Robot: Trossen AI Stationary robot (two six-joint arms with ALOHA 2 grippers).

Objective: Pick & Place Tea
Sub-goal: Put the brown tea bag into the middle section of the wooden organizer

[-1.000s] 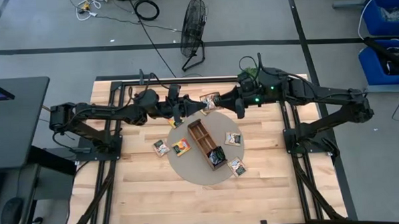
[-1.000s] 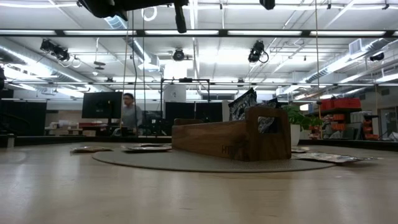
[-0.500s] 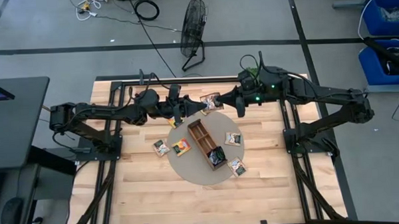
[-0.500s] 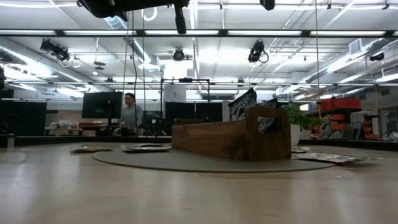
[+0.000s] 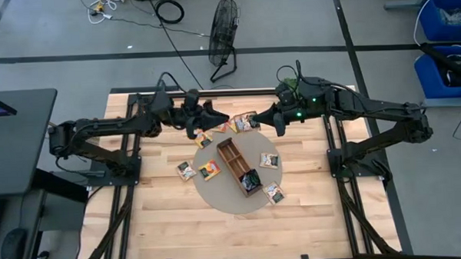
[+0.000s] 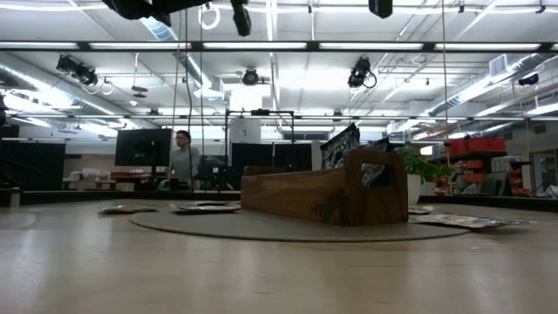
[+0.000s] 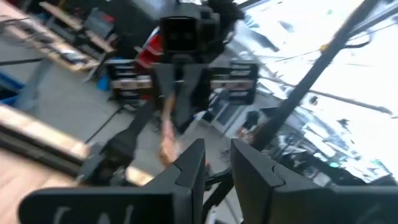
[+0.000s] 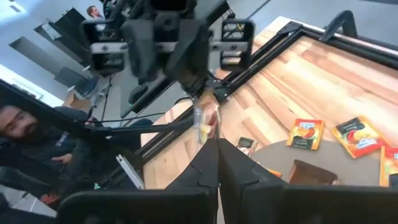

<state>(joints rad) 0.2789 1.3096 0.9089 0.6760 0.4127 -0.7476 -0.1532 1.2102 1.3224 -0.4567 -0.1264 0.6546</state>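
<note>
1. Evidently this is a mid-air handover above the upper centre of the table. The right gripper (image 8: 217,142) is clenched on the right-hand edge of a pale tea sachet (image 8: 204,121), which is held roughly flat between the two arms.
2. The left gripper (image 7: 214,155) faces it, fingers parted with a visible gap, so it looks released.
3. To do this step well, I judge the right arm should hold firm while the left backs straight off. It can then carry the sachet down the frame to the wooden tray (image 5: 233,159) on the round mat (image 5: 225,197) and lower it edge-first into a free compartment.
4. Loose sachets (image 5: 210,170) lie around the tray, and dark ones already stand in its lower end.
5. Hard to make out: the low view cuts both arms off at its top edge. The left wrist view is smeared, so the sachet's print cannot be read.
</note>
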